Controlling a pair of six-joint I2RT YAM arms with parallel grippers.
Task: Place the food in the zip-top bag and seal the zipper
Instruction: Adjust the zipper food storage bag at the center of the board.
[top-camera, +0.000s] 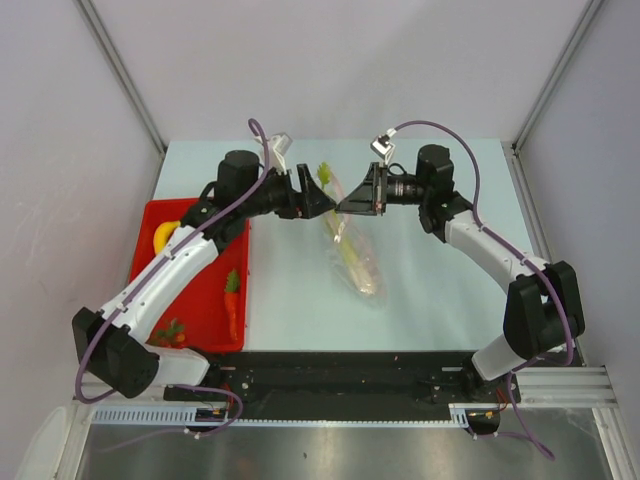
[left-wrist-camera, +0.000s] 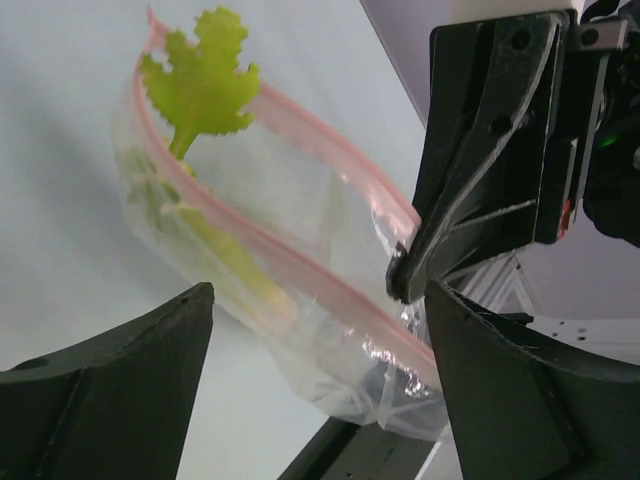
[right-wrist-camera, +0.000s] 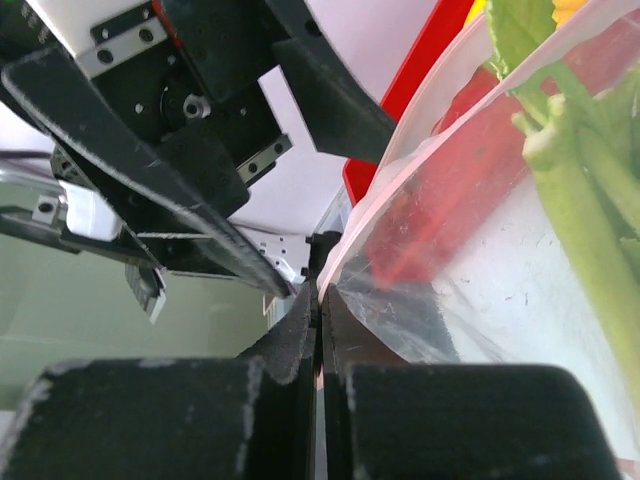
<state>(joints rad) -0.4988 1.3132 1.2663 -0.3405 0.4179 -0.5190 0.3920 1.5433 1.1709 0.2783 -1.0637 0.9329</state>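
The zip-top bag hangs over the middle of the table, well apart from its edges, with bare surface on its right. One celery stalk sticks out of its mouth. The red tray holds one banana and one carrot. Both arms bend inward, tips nearly meeting. The right gripper pinches the zipper. The left gripper stands wide and holds nothing.

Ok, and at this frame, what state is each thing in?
zip-top bag: held up in the air, mouth open
zipper: unsealed, strips apart
celery: stalk in the bag, leafy top poking out
right end effector: shut on the bag's mouth edge
left end effector: open, holding nothing
banana: lying in the red tray
carrot: lying in the red tray
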